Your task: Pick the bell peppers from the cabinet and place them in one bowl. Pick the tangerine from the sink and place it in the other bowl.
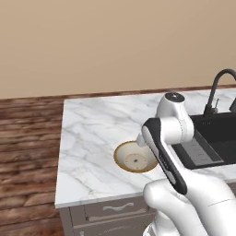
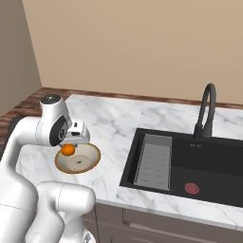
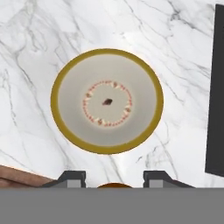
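- The white arm's 2-finger gripper point(image 2: 70, 146) hangs above the round tan-brown bowl with a golden rim point(image 2: 93, 161); its 2 dark fingertips point(image 3: 72, 178) pinch the small smooth orange tangerine point(image 2: 68, 150) between them.
- The tangerine sits over the bowl's near-left rim, clear of its floor; the bowl's grey interior shows a ring of red dots.
- The bowl rests on the white marble counter point(image 2: 118, 126), left of the black rectangular sink point(image 2: 209, 159); the sink's pinkish-red round drain point(image 2: 191, 188) lies bare beside the black gooseneck tap point(image 2: 205, 111).
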{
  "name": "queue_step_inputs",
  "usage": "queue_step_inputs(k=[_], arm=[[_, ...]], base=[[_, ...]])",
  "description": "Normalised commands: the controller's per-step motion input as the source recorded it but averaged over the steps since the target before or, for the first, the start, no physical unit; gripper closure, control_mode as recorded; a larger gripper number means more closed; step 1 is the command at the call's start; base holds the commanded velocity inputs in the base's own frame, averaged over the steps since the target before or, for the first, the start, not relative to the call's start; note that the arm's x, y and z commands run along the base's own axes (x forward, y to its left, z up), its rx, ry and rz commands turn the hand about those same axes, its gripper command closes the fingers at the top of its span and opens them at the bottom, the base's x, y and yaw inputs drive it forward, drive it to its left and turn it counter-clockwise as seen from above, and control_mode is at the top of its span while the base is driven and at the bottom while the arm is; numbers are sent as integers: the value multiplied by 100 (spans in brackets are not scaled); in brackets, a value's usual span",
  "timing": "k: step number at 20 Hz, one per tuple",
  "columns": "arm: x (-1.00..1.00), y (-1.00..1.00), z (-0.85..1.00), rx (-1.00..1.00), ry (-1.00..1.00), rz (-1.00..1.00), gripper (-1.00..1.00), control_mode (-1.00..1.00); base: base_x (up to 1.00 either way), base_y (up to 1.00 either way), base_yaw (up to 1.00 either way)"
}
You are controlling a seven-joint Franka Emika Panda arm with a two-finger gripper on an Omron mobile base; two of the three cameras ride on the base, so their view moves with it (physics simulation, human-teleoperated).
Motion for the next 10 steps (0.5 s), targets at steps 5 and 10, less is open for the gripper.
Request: queue_step_inputs(k=[5, 10], arm=[[52, 0, -6, 0, 10, 0, 100, -100], [49, 13, -16, -2, 0, 0, 100, -100]], base=[[0, 0, 0], [0, 0, 0]])
